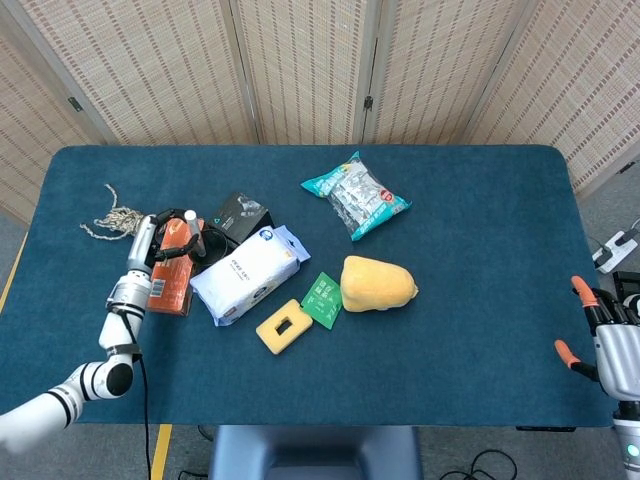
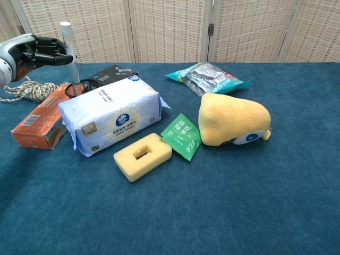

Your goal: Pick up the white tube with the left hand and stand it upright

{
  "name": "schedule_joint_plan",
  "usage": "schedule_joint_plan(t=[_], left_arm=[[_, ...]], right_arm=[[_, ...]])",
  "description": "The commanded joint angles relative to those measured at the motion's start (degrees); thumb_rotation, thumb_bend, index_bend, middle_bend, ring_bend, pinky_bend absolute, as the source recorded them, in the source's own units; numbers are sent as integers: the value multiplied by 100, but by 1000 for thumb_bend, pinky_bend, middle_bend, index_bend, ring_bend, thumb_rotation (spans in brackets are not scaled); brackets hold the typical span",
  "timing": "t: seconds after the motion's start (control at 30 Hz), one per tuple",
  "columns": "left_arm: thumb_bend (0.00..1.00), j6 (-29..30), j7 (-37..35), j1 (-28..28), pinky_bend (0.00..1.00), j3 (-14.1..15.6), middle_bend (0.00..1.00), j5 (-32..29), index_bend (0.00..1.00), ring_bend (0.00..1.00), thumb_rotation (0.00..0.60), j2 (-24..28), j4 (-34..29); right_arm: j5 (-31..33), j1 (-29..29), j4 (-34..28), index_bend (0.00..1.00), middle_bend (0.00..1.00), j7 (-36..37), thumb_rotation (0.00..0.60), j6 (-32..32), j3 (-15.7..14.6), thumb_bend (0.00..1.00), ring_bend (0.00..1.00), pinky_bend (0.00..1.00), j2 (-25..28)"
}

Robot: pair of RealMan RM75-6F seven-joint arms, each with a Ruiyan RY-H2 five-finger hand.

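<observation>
The left robot hand [image 2: 37, 52] grips the white tube [image 2: 68, 56], its dark fingers [image 2: 53, 58] wrapped around the upper half. The tube's long axis runs nearly vertical in the chest view, cap end up and the lower end pointing down into a black ring [image 2: 79, 87] that lies just below and to the right of the hand. Whether the lower end touches the ring or the desk [image 2: 223, 202] inside it cannot be told. In the head view the left robot hand [image 1: 160, 240] appears with the white tube [image 1: 193, 230] foreshortened, its top showing as a pale dot.

Below the hand sits an orange box [image 2: 41, 122], and behind it a coil of twine [image 2: 29, 89]. To the hand's right lie a black box [image 2: 112, 74] and a white tissue pack [image 2: 111, 114], touching the orange box.

The right robot hand [image 1: 612, 350] hangs at the desk's far right edge, well apart from everything, holding nothing; its orange-tipped fingers are spread.
</observation>
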Motion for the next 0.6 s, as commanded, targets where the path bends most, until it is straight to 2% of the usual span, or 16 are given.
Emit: schedule_joint_plan(t=[0.03, 0.23, 0.43, 0.6], left_arm=[[442, 43, 181, -26, 150, 155, 368, 143, 588, 226, 600, -76, 125], [437, 80, 674, -49, 137, 424, 291, 370, 475, 165, 600, -67, 250], [406, 169, 1127, 10, 120, 535, 179, 443, 212, 77, 600, 206, 1], [404, 489, 1332, 184, 119, 522, 167, 459, 166, 71, 600, 457, -182]], right_arm=[[-5, -1, 4, 56, 206, 4, 600, 3, -2, 176, 150, 270, -6], [-18, -7, 5, 55, 206, 11, 600, 20, -4, 176, 151, 270, 0], [-25, -22, 11, 56, 206, 25, 600, 50, -4, 176, 151, 270, -2], [-32, -30, 25, 56, 206, 44, 600, 74, 3, 176, 151, 270, 5]])
